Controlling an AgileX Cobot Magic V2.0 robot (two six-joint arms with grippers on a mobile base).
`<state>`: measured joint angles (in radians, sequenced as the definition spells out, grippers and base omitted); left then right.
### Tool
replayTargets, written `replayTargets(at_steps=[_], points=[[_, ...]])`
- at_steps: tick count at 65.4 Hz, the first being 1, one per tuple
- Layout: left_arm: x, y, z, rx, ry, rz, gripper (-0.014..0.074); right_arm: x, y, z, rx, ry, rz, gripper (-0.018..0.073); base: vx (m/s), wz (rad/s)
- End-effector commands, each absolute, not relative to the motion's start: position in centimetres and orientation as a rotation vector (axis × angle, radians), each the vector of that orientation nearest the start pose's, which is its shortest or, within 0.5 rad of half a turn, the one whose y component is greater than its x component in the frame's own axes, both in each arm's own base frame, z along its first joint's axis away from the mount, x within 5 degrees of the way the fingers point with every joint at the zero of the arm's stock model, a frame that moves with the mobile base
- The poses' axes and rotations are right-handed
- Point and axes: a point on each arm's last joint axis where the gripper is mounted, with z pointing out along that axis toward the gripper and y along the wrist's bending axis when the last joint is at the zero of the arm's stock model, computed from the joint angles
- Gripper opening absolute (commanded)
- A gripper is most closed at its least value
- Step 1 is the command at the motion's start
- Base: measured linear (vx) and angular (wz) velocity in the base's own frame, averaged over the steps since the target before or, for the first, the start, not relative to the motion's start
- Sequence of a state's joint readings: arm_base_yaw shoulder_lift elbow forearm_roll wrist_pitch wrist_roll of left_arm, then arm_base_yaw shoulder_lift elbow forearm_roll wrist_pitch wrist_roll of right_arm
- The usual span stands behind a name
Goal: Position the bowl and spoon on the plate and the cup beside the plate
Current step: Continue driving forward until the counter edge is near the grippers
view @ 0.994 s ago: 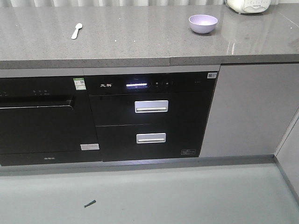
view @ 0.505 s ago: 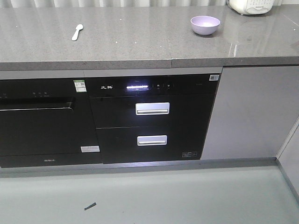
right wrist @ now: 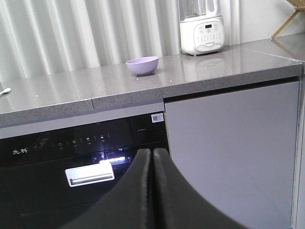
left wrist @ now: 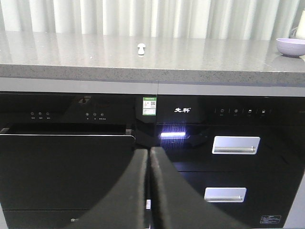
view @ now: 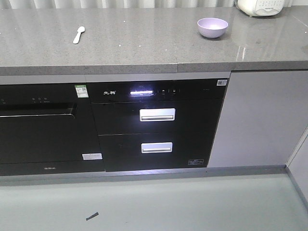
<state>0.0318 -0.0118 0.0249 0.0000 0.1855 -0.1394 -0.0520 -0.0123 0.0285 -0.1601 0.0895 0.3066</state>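
Noted bowl (view: 212,27) upright on grey countertop (view: 144,50), right side, near white appliance (view: 262,6). Logged spoon (view: 78,34) lying flat at left, well apart from bowl. Observed left gripper (left wrist: 148,155) and right gripper (right wrist: 152,155) pressed together, empty, above counter level, facing black drawer unit (view: 156,127).

A grey countertop (view: 144,48) topped a black two-drawer appliance (view: 156,127); a white blender (right wrist: 201,29) stood at the back right. A dark scrap (view: 92,216) lay on the floor (view: 192,202).
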Motion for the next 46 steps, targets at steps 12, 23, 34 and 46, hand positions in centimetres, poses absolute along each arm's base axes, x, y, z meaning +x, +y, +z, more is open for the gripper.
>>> replayTargets(at_steps=[12,23,34,46], points=[[5.71,0.20,18.49,-0.151,1.630,-0.087,-0.0006,5.60,-0.34,20.27,0.147,1.506,0.063,0.0015,0.04,-0.02],[5.71,0.20,18.49,-0.151,1.630,-0.087,-0.0006,5.60,-0.34,20.27,0.147,1.506,0.063,0.0015,0.04,-0.03],[5.71,0.20,18.49,-0.151,1.630,-0.087,-0.0006,5.60,-0.34,20.27,0.147,1.506,0.063,0.0015,0.05,-0.01],[5.71,0.20,18.49,-0.151,1.630,-0.087,-0.0006,5.60,-0.34,20.27,0.147,1.506,0.063,0.0015,0.06,0.01]])
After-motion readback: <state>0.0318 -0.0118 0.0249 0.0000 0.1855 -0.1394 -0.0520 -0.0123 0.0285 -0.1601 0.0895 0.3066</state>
